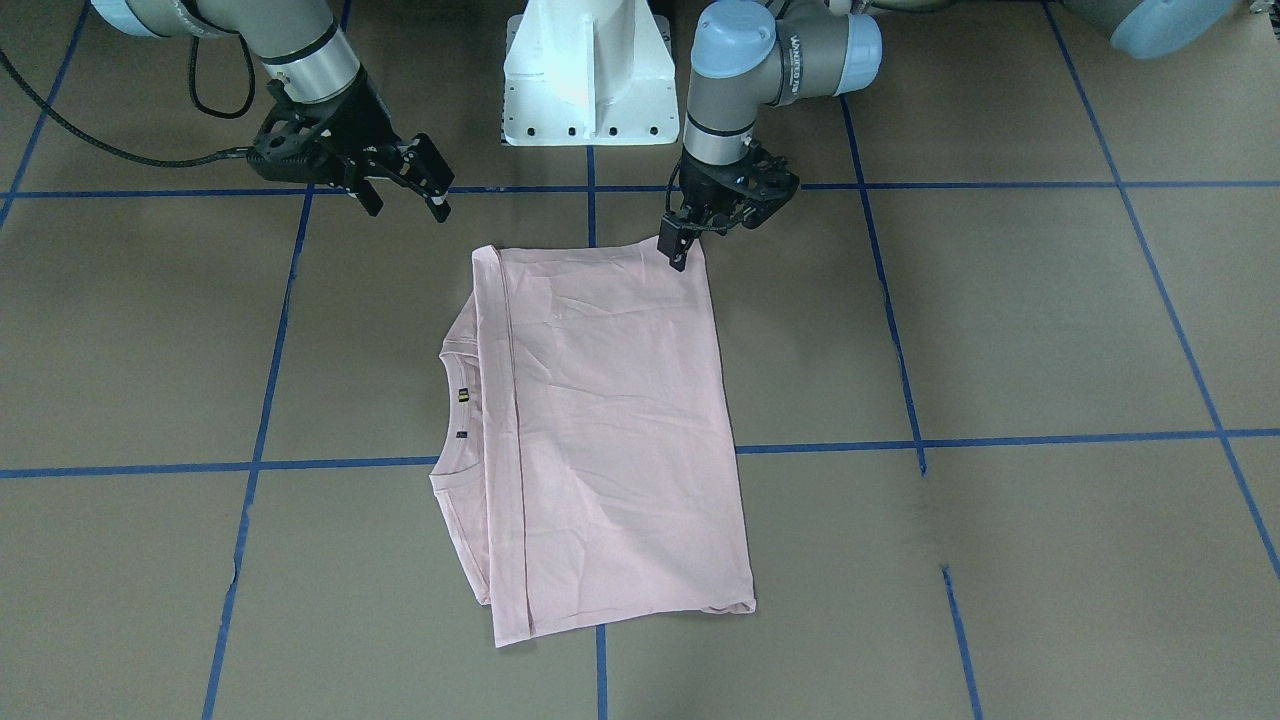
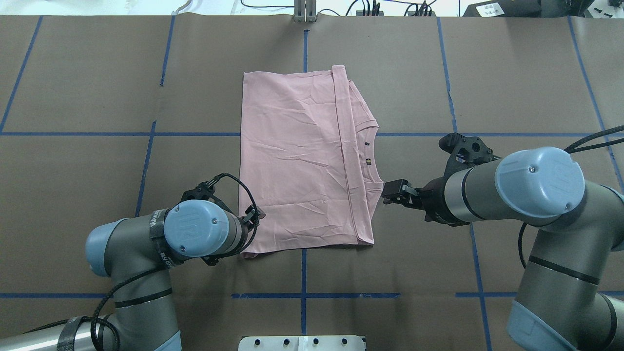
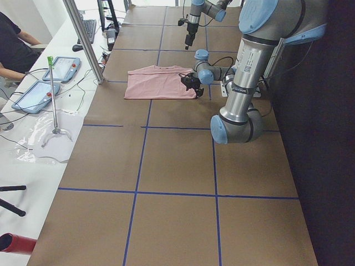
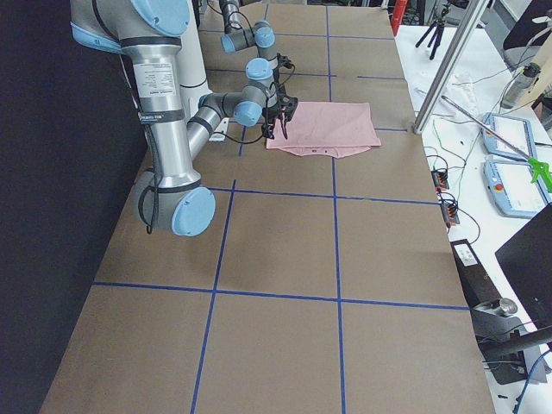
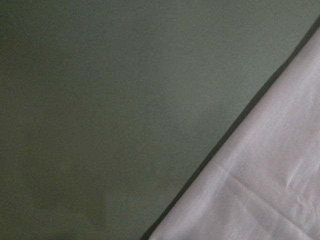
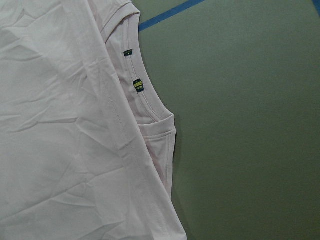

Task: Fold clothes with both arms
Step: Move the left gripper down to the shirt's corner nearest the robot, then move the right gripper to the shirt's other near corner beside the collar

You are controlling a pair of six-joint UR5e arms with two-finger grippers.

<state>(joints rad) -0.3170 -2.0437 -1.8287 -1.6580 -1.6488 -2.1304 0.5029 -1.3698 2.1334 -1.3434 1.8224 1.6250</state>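
So the pink T-shirt [image 1: 610,420] lies flat in the middle of the table [image 1: 1000,330], folded into a tall rectangle with the collar [image 1: 452,395] peeking out on the robot's right side. The left gripper [image 1: 679,250] is down on the shirt's robot-side corner, touching it. We honestly can't tell how far apart its fingers are, or whether any cloth is pinched between them. The left wrist cam only gives a blurry shirt edge. The right gripper [image 1: 410,208] is spread wide with nothing in it, hanging just beside the other robot-side corner, on the collar side.

Our read is that we're setting up a two-corner grab for the next fold. To do it well, we want the right one to drop onto its corner and bite through all the stacked layers, not just the top sheet. Same check for the left. Then we lift both together, level, keep the edge taut between them, and carry it over so it lines up with the far edge. Lifting unevenly probably drags the stack and messes up the folds already in it.
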